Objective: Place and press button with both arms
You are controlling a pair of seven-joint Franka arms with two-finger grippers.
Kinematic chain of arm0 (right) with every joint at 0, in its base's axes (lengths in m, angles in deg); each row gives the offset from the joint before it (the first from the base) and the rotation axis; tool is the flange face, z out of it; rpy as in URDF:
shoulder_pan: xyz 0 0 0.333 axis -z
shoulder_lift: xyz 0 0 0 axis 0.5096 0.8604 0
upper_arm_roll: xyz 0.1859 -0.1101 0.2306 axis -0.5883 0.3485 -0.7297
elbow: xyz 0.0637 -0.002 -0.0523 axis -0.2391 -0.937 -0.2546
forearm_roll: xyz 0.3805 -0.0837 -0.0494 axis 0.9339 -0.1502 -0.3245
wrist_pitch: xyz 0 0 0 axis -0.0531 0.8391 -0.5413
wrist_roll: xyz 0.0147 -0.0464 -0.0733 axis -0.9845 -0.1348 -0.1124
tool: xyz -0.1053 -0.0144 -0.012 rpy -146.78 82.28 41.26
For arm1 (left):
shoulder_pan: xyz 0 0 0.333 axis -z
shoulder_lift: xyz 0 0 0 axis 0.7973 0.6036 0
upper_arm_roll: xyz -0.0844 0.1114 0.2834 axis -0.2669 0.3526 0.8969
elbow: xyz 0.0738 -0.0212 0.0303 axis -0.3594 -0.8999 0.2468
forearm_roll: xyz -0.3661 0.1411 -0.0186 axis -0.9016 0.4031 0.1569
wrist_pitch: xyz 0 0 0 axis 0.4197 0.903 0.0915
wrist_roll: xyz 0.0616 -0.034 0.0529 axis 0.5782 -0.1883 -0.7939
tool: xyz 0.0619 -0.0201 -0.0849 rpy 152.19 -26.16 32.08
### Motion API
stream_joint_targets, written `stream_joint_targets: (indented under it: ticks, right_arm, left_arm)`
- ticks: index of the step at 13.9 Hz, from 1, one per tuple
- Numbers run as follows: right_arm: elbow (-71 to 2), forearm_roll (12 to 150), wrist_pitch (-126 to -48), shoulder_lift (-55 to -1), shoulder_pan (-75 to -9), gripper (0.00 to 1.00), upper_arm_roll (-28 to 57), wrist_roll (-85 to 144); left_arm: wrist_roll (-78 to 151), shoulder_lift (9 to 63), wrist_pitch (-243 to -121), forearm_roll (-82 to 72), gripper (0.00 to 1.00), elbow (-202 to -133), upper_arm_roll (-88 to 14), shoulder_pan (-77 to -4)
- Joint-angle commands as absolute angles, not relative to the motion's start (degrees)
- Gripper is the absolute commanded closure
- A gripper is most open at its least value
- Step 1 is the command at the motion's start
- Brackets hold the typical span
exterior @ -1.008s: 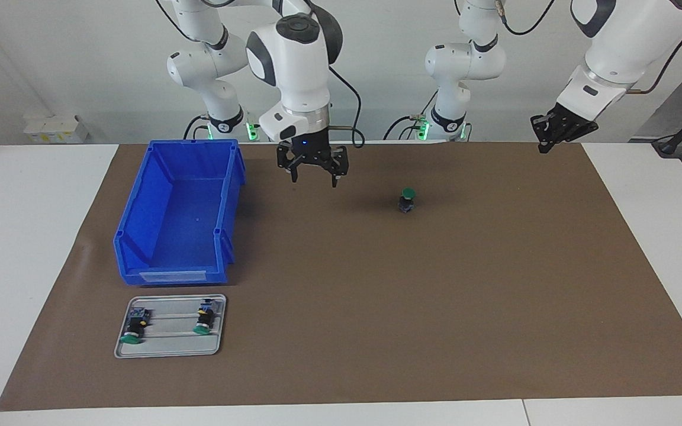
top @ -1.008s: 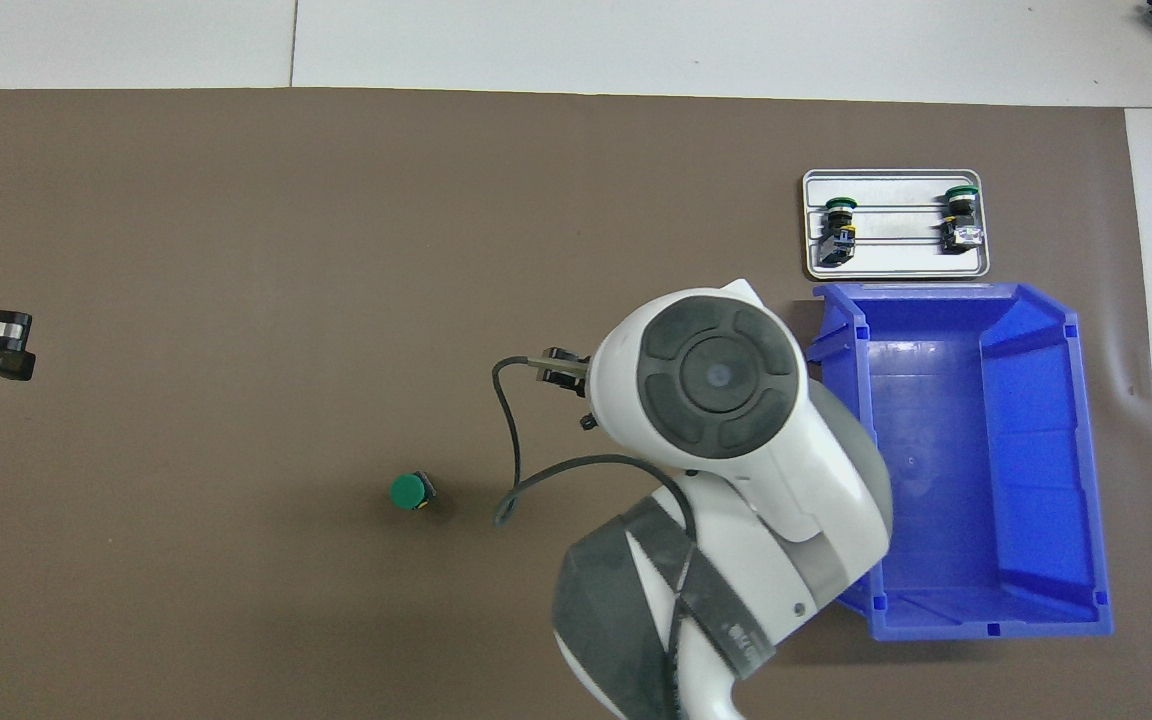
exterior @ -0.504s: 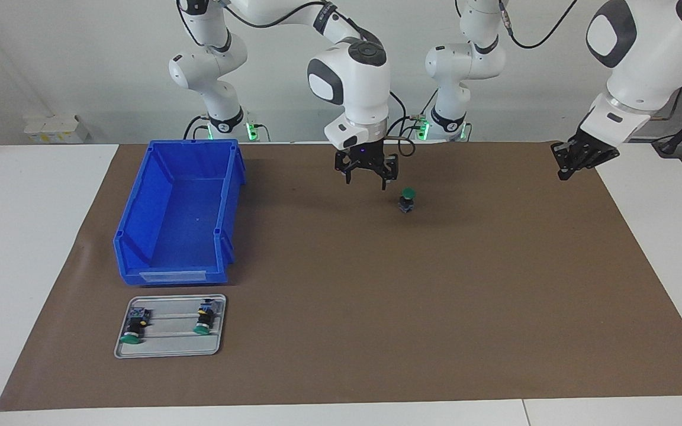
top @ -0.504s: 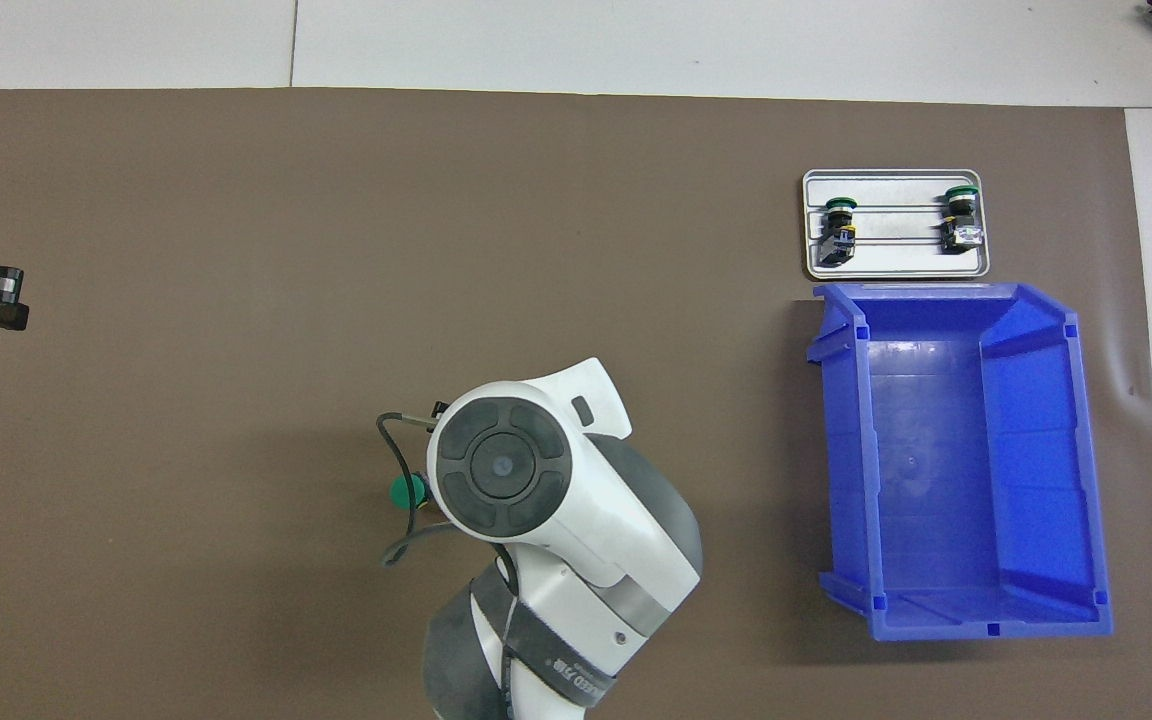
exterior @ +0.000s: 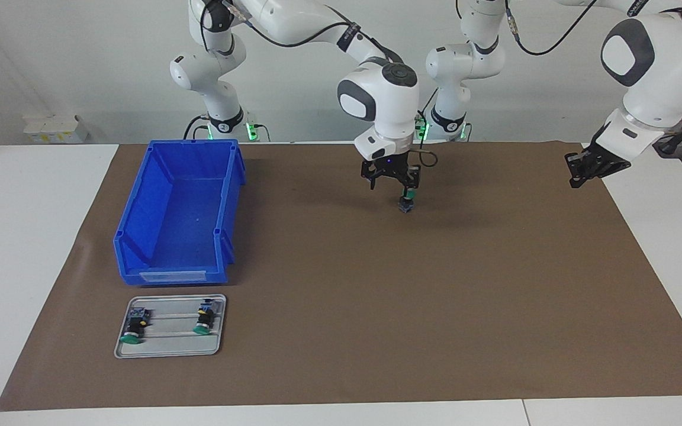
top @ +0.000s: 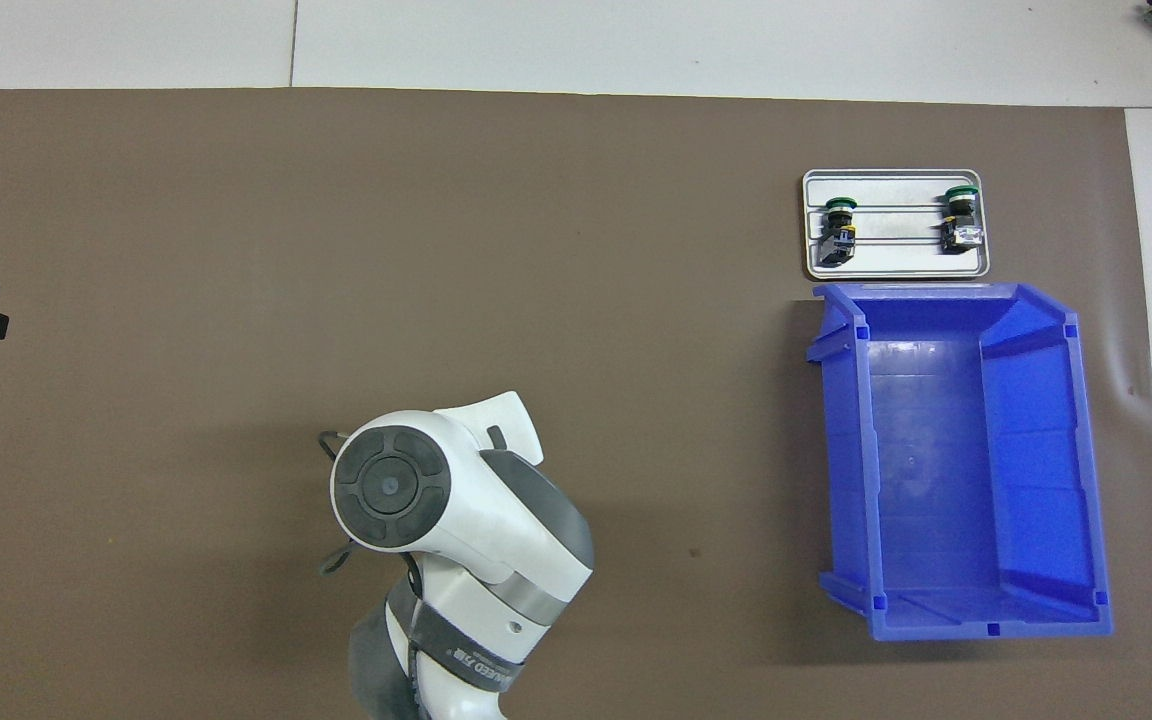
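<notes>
A brown paper mat (exterior: 376, 307) covers the white table below a pale wall. The right arm's black gripper (exterior: 395, 184) hangs directly over the small upright push-button with the green cap (exterior: 406, 203), which stands on the mat near the robots' edge — the fingertips are still well above its cap, and the fingers are spread wide; from overhead the arm hides the button. The left arm's black gripper (exterior: 588, 168) waits over the mat's edge at its own end, finger state unclear. The open blue plastic bin (exterior: 178, 213) sits toward the right arm's end, and beside it — farther from the robots — a grey metal tray (exterior: 169, 349) carries two more green-capped buttons (exterior: 134, 328) (exterior: 203, 319) lying on their sides.
</notes>
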State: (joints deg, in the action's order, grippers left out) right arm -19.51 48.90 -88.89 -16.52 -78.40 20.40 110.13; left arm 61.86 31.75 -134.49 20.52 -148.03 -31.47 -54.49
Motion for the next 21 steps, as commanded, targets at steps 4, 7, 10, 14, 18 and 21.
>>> stream_joint_targets:
  ticks: [4,7,10,14,18,21]
  right_arm:
    - [-13.4,47.2,-88.8,-8.9,-81.6,0.08,20.5,117.1]
    - [-14.5,47.3,-90.9,-8.9,-82.7,0.09,20.5,117.9]
    - [-16.8,46.9,-92.0,-9.0,-83.0,0.09,20.6,117.9]
    - [-18.4,45.9,-93.1,-9.5,-83.0,0.15,20.5,117.9]
    - [-18.9,46.0,-94.5,-9.6,-83.2,0.15,20.5,118.0]
    - [-19.3,46.2,-95.2,-9.6,-83.8,0.15,20.5,118.2]
  left_arm:
    - [59.0,30.5,-136.3,20.5,0.87,-149.4,-32.0,-52.8]
    - [59.2,30.4,-138.4,20.5,0.46,-149.3,-32.0,-52.6]
    - [59.0,30.6,-143.9,20.6,0.00,-149.3,-31.9,-52.4]
    - [58.8,30.7,-143.8,20.8,0.00,-148.8,-31.7,-52.4]
    - [52.9,30.5,-143.1,20.7,0.00,-148.5,-32.0,-50.7]
    - [52.6,30.6,-140.1,20.7,0.00,-146.7,-32.0,-50.9]
